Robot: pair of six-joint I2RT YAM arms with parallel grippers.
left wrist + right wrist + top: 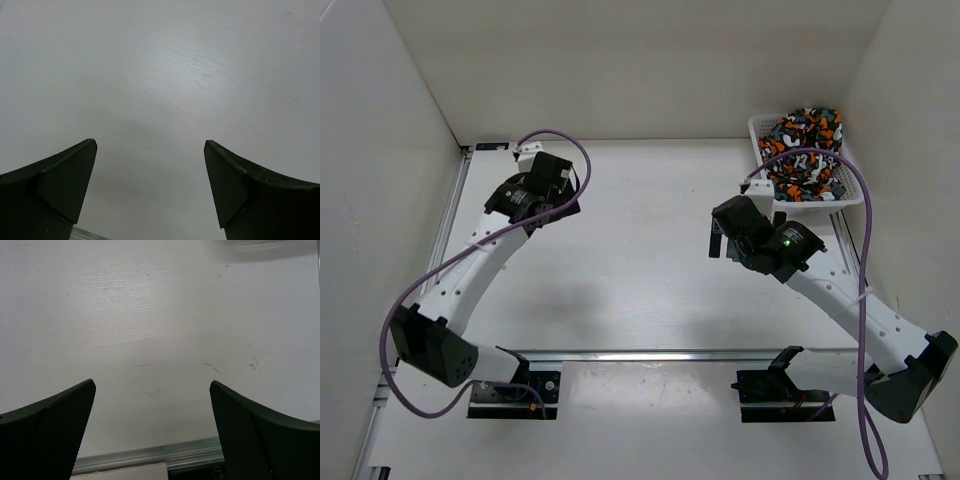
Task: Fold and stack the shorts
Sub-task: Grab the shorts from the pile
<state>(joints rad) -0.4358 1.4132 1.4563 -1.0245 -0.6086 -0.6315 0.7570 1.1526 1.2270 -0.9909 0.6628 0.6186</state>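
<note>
The jaws of both grippers stand wide apart, with nothing between them. In the left wrist view, the left gripper [150,145] shows two dark fingers [60,185] at the lower corners of the frame, and only bare white table [165,75] fills the gap. In the right wrist view, the right gripper [152,385] shows the same arrangement. Its two dark, finely textured fingers [255,430] are spread over the table surface, and a metal rail [150,456] runs across the bottom edge of the frame.

In the top view, the left arm reaches from its base at the near left toward the far left corner of the table [640,260]. Its fingers are hard to make out from this angle. The right arm reaches from the near right toward the middle right. The right gripper [718,243] hangs over bare table, near the basket but apart from it.

The shorts [803,150] lie in a crumpled heap inside a white lattice basket [844,203] at the far right corner of the table, against the right wall. The orange, black, grey and white print rises above the basket rim. Neither gripper touches the shorts or the basket.

A purple cable [570,140] loops above the left wrist. A second purple cable [865,300] follows the right arm and passes across the front of the basket.
</note>
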